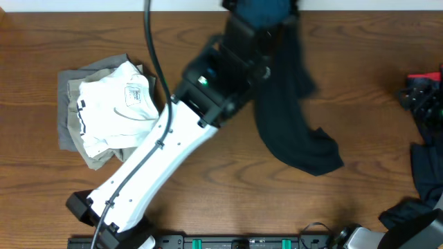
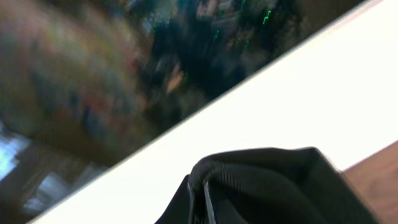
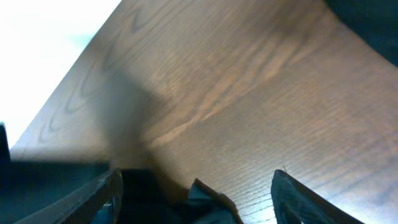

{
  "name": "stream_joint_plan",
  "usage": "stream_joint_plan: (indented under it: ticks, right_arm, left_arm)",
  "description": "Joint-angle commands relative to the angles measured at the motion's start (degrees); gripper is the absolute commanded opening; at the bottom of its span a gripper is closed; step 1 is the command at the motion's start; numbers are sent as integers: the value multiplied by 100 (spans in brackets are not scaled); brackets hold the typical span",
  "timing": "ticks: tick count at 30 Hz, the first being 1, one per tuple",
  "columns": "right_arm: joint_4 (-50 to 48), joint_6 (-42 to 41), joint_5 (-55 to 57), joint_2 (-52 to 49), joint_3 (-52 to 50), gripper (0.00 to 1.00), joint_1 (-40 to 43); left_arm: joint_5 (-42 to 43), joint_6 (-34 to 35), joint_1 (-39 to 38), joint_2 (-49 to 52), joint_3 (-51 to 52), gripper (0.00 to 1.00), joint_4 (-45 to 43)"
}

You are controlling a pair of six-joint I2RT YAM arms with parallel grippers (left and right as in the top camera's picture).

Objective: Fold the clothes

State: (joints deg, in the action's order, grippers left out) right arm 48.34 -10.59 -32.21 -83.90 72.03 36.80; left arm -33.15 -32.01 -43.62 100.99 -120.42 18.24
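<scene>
A dark navy garment [image 1: 294,131] hangs from the far middle of the table and trails down onto the wood. My left gripper [image 1: 266,17] is raised at the far edge and is shut on the garment's top; the left wrist view shows a dark ribbed fold [image 2: 261,186] pinched between the fingers. My right gripper [image 3: 196,196] is open well above the table at the right side, with a dark cloth [image 3: 205,205] lying between its fingers. A folded pile with a white shirt [image 1: 114,104] on top of grey clothes [image 1: 69,104] lies at the left.
More dark clothes [image 1: 426,173] lie at the right edge, with a red trim and my black right gripper over them. The left arm [image 1: 159,159] stretches diagonally across the table's middle from the front edge.
</scene>
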Motion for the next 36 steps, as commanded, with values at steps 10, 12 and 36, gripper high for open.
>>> stream_joint_plan:
  ticks: [10,12,36]
  right_arm:
    - [-31,387,114,63,-28,77,-839]
    - [4,407,118,63,-70,77,-1016]
    - [-2741,402,717,-175,-3373,70,-2938]
  left_arm:
    - [-546,1401,1099,-101,-131,21,2426]
    - [-546,1438,1158,-101,-131,23,2507]
    - [-549,2251,1158,-101,-131,66,2975]
